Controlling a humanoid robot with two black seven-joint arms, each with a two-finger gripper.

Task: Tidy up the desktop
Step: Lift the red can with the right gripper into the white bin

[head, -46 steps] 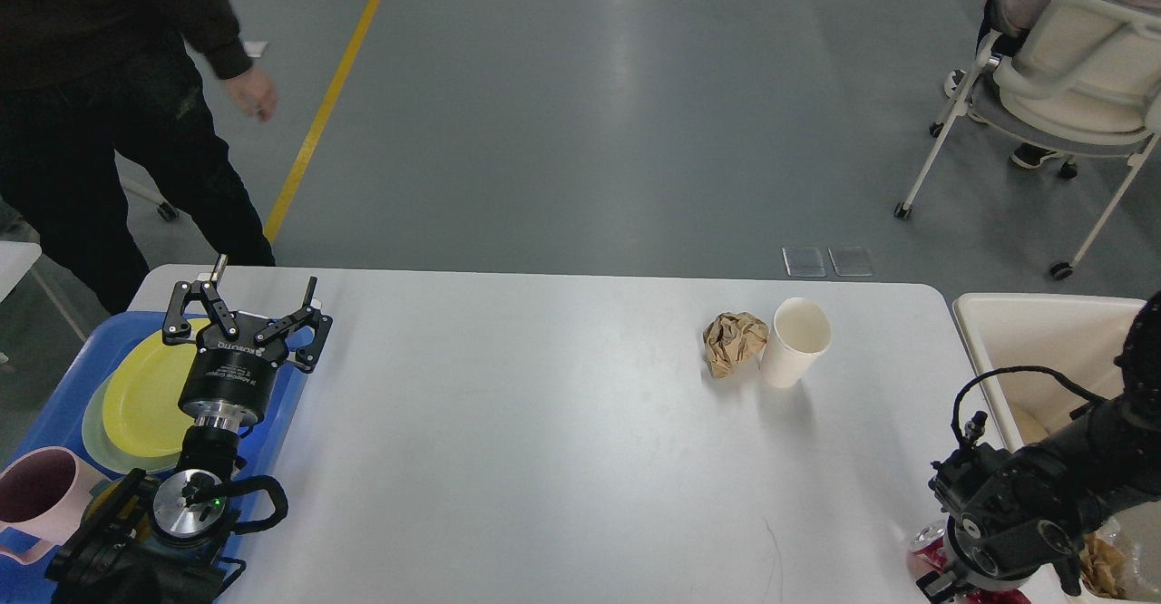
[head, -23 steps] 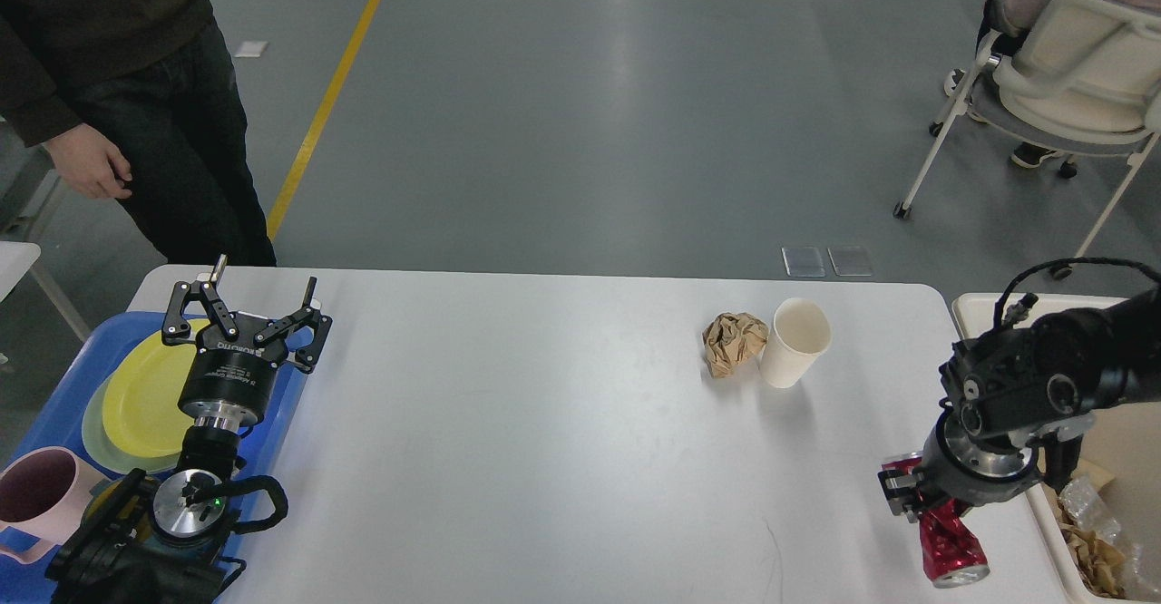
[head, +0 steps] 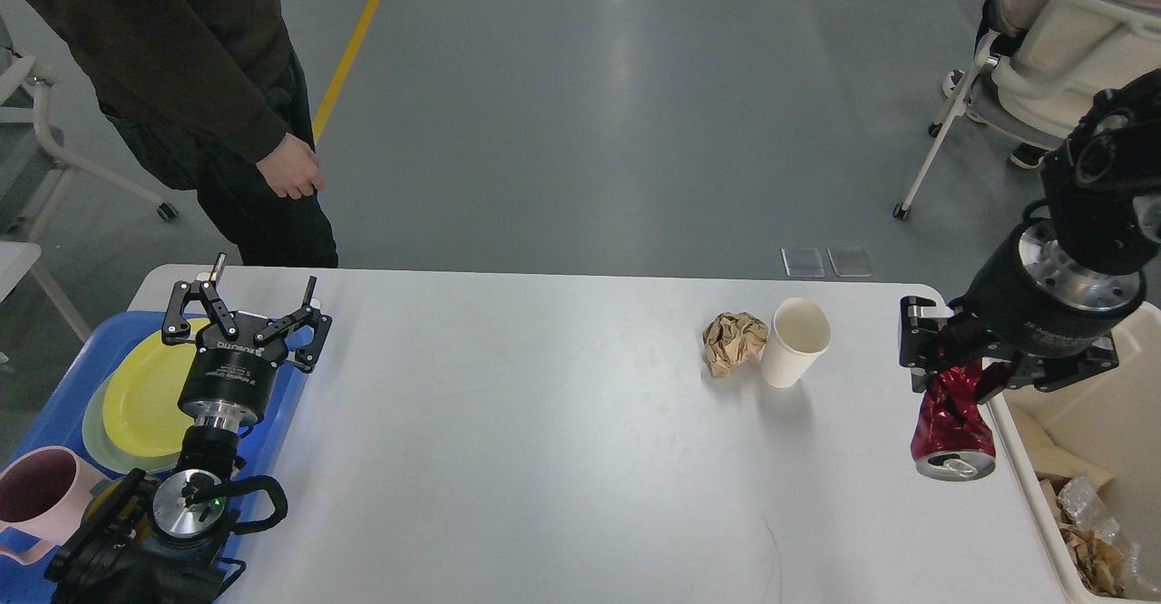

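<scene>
You have one paper cup (head: 795, 341), one crumpled paper ball (head: 733, 341), one crushed can (head: 951, 427), two plates (head: 150, 395), one mug (head: 41, 500).

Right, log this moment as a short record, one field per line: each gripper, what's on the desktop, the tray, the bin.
left gripper: open, holds nothing, over the tray's edge
right gripper: shut on crushed red can, near the bin
desktop: crumpled brown paper beside an upright white paper cup
blue tray: yellow plate, pink mug
cream bin: scrap paper and clear plastic inside
</scene>
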